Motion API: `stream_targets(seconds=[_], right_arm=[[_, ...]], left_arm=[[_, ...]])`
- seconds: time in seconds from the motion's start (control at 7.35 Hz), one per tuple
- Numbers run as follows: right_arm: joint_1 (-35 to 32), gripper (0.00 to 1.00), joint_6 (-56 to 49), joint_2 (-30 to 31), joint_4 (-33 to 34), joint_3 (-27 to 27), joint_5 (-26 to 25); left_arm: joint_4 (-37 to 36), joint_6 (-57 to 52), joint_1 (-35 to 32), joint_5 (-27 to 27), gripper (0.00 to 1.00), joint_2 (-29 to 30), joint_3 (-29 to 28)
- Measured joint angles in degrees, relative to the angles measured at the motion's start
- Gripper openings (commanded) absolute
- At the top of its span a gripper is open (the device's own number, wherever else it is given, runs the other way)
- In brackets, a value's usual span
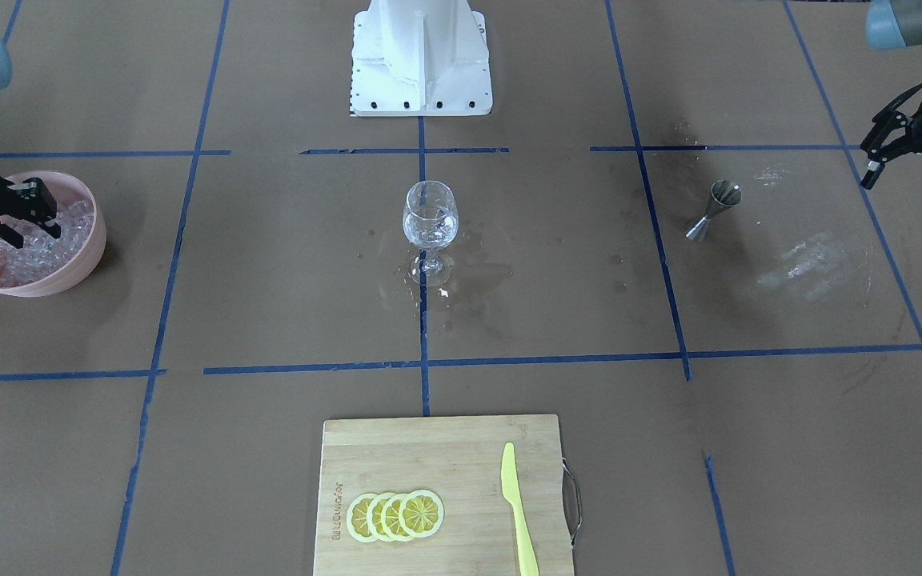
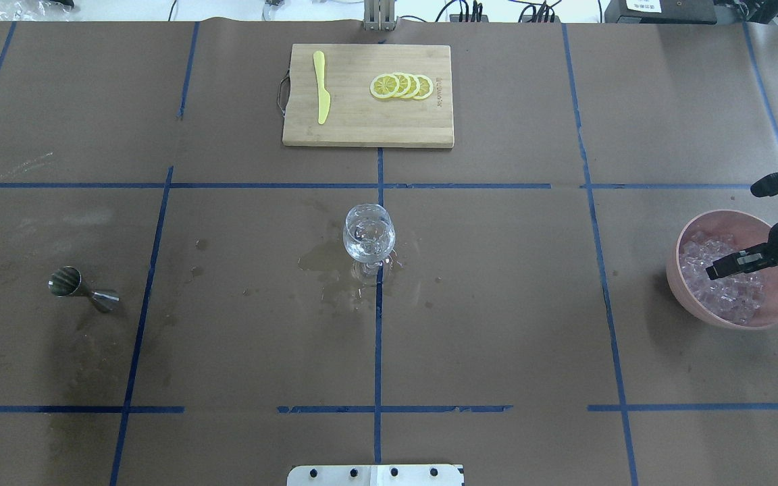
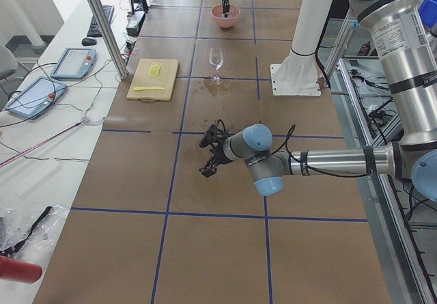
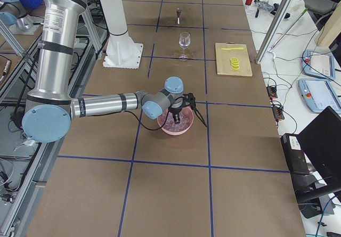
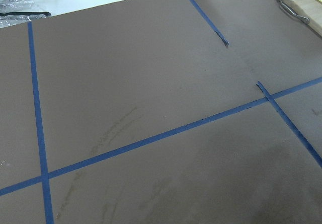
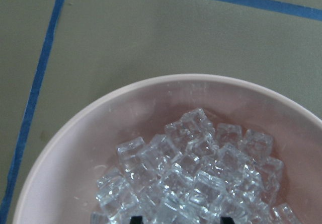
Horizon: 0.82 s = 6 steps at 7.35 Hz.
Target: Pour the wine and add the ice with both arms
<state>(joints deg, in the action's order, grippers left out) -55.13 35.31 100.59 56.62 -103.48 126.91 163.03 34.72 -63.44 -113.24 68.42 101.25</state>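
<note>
A clear wine glass (image 1: 430, 214) (image 2: 369, 233) stands at the table's centre with a little colourless wine in its bowl. The ice (image 6: 196, 178) is a heap of small clear cubes in a pink bowl (image 1: 77, 268) (image 2: 689, 233) at the robot's far right. My right gripper (image 1: 33, 226) (image 6: 180, 220) hangs open over that heap, fingertips down at the cubes, nothing gripped. My left gripper (image 1: 907, 186) is open and empty, raised beyond a steel jigger (image 1: 715, 210) (image 2: 82, 287) that stands upright on the robot's left. The overhead view does not show it.
A wet patch (image 2: 325, 263) spreads around the glass's foot. On the operators' side lies a wooden cutting board (image 1: 429, 448) with several lemon slices (image 1: 395, 514) and a yellow knife (image 1: 517, 508). The white pedestal (image 1: 421, 56) stands at the robot's edge.
</note>
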Motion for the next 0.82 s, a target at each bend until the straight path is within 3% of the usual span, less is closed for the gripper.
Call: stream_targets(seconds=[0.41, 0.82], right_arm=[[-0.2, 0.00, -0.4, 0.1, -0.1, -0.9, 0.1], [-3.0, 0.00, -0.3, 0.0, 0.3, -5.2, 1.1]], left_arm=[[0.4, 0.0, 0.0, 0.0, 1.00, 0.0, -0.1], [0.5, 0.1, 0.0, 0.0, 1.00, 0.0, -0.1]])
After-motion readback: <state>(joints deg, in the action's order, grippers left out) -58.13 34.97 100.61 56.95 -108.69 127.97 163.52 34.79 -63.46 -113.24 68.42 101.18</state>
